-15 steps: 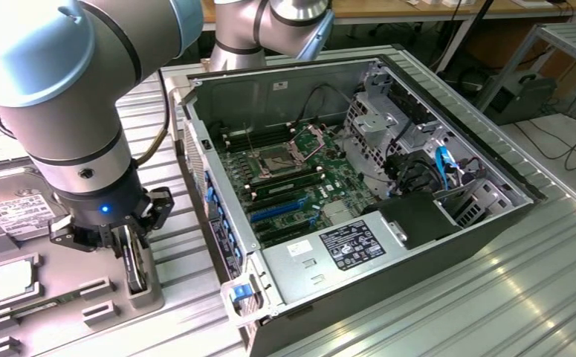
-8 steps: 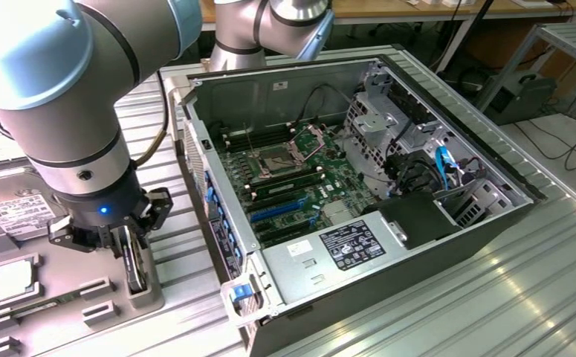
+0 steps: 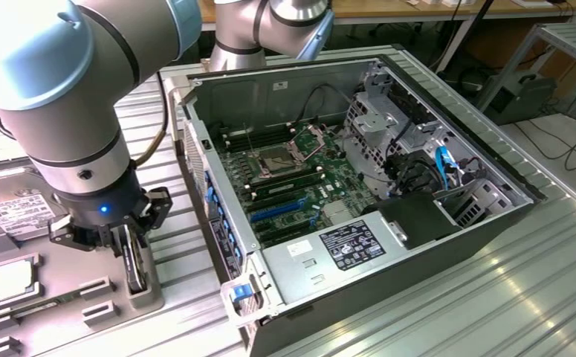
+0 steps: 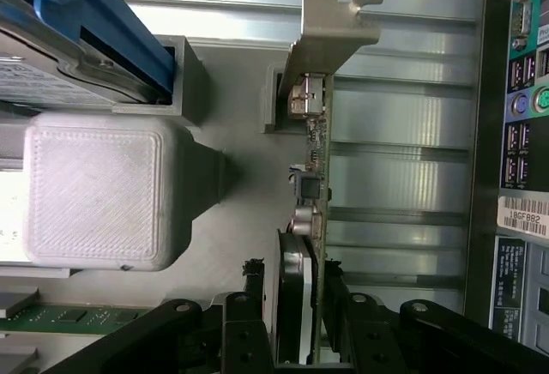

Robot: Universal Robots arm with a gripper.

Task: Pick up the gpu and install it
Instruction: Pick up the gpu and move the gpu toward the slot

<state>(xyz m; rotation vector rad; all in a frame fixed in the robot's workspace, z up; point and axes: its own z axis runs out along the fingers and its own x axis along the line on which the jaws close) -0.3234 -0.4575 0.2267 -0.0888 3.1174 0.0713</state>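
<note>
The gpu (image 3: 135, 269) is a thin black card standing on edge at the grey parts tray (image 3: 65, 256), at the exterior view's left. My gripper (image 3: 127, 251) comes down on it from above, with a finger on each flat side, not yet shut on the card. The wrist view looks along the gpu (image 4: 312, 164) edge-on, from its round cooler between my fingers out to its silvery end bracket (image 4: 330, 35); my gripper (image 4: 300, 314) is still open around it there. The card's lower edge still rests in the tray's holder (image 3: 147, 288).
The open computer case (image 3: 466, 141) lies right of the tray, its motherboard (image 3: 302, 182) and blue card slots (image 3: 276, 212) facing up. A hard drive (image 3: 15, 212) and a processor chip (image 3: 10, 279) sit in the tray. The case's rear port panel (image 4: 523, 134) is beside the card.
</note>
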